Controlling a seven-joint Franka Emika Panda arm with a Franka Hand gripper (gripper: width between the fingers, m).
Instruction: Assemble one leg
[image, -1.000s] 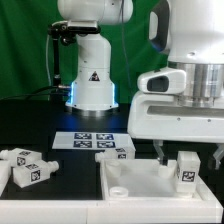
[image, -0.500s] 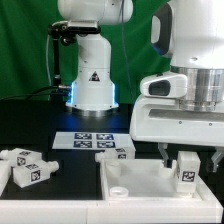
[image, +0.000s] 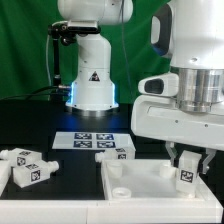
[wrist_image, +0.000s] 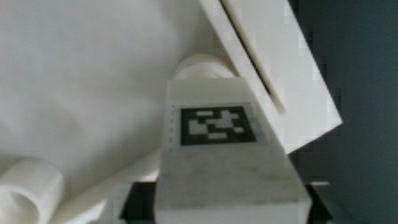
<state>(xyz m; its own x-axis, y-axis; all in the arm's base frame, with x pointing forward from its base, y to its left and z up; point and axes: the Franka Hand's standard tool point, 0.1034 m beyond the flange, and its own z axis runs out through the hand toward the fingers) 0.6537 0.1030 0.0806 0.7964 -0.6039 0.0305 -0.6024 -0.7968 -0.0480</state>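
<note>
My gripper (image: 188, 160) is shut on a leg (image: 186, 173), a white square-section block with a black-and-white tag. It holds the leg upright over the near right corner of the large white rimmed panel (image: 140, 187). In the wrist view the leg (wrist_image: 221, 130) fills the middle, with my gripper (wrist_image: 221, 196) closed on its sides. The dark fingers (wrist_image: 143, 196) show on either side, and a round corner socket (wrist_image: 199, 68) of the panel (wrist_image: 89, 90) lies just beyond the leg's end. The contact between peg and socket is hidden.
Two more legs (image: 25, 166) lie on the black table at the exterior view's left, and another (image: 117, 152) lies behind the panel. The marker board (image: 88, 140) lies in front of the robot base (image: 92, 80).
The wrist has turned about its upright axis and the jaws have closed on the leg, so the hand looks narrower. The leg stays at the same corner of the panel.
</note>
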